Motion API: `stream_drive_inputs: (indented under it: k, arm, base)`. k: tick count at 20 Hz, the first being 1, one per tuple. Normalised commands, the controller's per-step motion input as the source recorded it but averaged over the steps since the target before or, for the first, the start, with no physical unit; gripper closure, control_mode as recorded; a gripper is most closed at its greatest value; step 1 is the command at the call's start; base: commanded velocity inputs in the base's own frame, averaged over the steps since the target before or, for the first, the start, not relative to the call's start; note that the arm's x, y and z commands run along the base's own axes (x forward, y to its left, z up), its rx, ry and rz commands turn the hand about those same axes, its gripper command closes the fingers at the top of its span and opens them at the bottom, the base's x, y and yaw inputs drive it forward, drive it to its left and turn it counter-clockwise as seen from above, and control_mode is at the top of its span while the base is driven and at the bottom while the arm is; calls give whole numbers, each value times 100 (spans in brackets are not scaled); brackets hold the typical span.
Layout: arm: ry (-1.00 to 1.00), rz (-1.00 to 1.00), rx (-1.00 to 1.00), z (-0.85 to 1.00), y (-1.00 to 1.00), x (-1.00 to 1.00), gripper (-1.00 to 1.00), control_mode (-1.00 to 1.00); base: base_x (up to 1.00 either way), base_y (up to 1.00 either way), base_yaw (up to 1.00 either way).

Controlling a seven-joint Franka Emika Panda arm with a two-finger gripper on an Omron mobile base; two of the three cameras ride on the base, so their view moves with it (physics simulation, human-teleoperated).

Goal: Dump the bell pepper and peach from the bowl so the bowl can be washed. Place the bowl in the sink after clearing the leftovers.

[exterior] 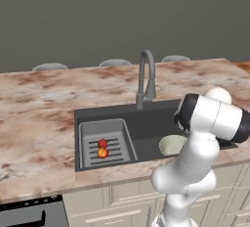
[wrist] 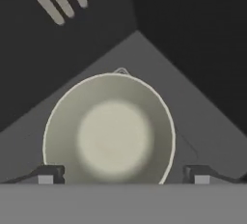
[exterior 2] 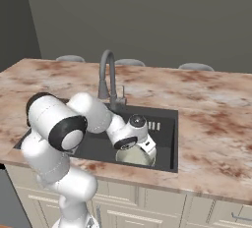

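Observation:
The pale cream bowl (exterior: 172, 144) (exterior 2: 132, 157) (wrist: 108, 131) stands upright and empty on the floor of the dark grey sink (exterior: 146, 125) (exterior 2: 165, 138), at its right end. Directly above it hangs my gripper (wrist: 123, 175) (exterior 2: 146, 148), open, its fingertips (wrist: 48, 175) spread about as wide as the bowl's rim and holding nothing. The red bell pepper (exterior: 102, 143) and the orange-yellow peach (exterior: 102, 152) lie touching on the lighter ribbed tray section (exterior: 93, 135) at the sink's left end.
The grey gooseneck tap (exterior: 145, 77) (exterior 2: 107, 74) rises behind the basin. A marbled counter (exterior: 39, 123) (exterior 2: 211, 124) surrounds the sink, with grey stool tops (exterior: 115, 62) beyond its far edge. A dark appliance (exterior: 29, 214) sits below the counter at left.

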Motion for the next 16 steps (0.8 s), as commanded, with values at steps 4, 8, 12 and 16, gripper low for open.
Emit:
stream_drive_inputs:
  k: [4,8,12,16]
  arm:
    - [-19,0,-5,100,0,0,-100,-100]
    - [-23,0,-4,100,0,-4,-100,-100]
    - [-25,0,-5,100,0,-31,-100,-100]
    - [-23,0,-6,100,0,-78,-100,-100]
  base:
    - [0,0,0]
    - [0,0,0]
    - [0,0,0]
    - [0,0,0]
